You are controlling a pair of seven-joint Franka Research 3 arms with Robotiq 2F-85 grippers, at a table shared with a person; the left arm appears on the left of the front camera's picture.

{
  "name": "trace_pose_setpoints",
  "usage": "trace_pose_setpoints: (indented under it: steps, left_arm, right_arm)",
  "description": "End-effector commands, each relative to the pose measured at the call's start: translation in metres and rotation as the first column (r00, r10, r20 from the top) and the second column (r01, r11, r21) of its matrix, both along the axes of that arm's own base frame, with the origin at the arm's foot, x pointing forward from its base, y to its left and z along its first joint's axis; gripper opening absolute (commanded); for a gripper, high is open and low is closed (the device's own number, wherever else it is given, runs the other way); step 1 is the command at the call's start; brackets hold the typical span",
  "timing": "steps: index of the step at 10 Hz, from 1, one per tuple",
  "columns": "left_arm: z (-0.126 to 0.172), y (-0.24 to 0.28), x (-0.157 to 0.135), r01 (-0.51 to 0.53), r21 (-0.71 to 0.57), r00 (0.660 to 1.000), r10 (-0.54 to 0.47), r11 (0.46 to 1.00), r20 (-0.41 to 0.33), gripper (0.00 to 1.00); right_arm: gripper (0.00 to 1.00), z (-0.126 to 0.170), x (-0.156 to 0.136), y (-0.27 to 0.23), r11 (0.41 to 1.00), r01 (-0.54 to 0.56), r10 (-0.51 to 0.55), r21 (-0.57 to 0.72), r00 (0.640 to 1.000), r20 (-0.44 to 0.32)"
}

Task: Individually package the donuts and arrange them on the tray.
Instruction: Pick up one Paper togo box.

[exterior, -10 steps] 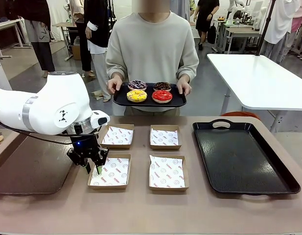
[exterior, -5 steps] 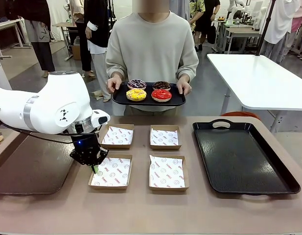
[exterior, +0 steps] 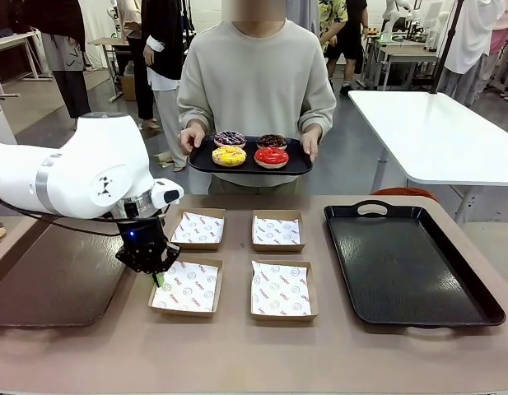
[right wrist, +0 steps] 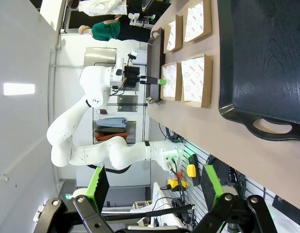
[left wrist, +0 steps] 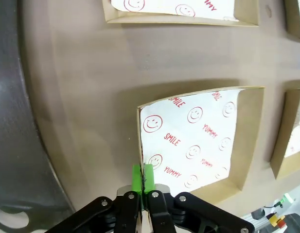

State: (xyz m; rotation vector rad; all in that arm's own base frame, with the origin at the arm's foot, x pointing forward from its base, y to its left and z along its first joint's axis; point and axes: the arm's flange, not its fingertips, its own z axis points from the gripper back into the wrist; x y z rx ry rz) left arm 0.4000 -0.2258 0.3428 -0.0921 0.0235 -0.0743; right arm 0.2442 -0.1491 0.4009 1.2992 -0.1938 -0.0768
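Note:
A person at the far side holds a small black serving tray with the donuts: purple with sprinkles, chocolate, yellow and red. The large black tray lies bare on the table's right half. My left gripper grips the left edge of the near-left cardboard box. In the left wrist view its green pads are shut on that box's left cardboard wall. My right gripper is open and holds nothing, well off the table's end.
Four paper-lined cardboard boxes sit in a two-by-two block mid-table, among them the far-left, far-right and near-right ones. A dark brown tray covers the table's left end. A white table stands behind on the right.
My left gripper has closed on the near-left box's left wall. The person has raised the donut tray a little.

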Motion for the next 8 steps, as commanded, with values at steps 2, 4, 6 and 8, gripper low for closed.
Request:
trace_pose_setpoints:
  steps: [2, 4, 6, 8]
  left_arm:
    - [0.068, 0.003, -0.01, -0.017, -0.008, 1.0, 0.017, 1.0, 0.012, 0.0]
    - [0.119, 0.007, -0.014, -0.019, -0.023, 0.998, 0.021, 1.0, 0.061, 0.0]
    - [0.165, 0.007, -0.005, -0.017, -0.053, 0.994, 0.023, 0.998, 0.11, 0.0]
    - [0.188, 0.003, 0.034, -0.042, -0.079, 0.989, 0.053, 0.996, 0.139, 0.0]
  right_arm:
    - [1.0, 0.001, -0.001, -0.001, 1.0, 0.001, -0.001, 0.013, 1.0, 0.005]
    - [1.0, 0.001, -0.001, -0.001, 1.0, 0.001, -0.001, 0.013, 1.0, 0.005]
    - [1.0, 0.001, -0.001, -0.001, 1.0, 0.001, -0.001, 0.013, 1.0, 0.005]
    - [1.0, 0.001, -0.001, -0.001, 1.0, 0.001, -0.001, 0.013, 1.0, 0.005]
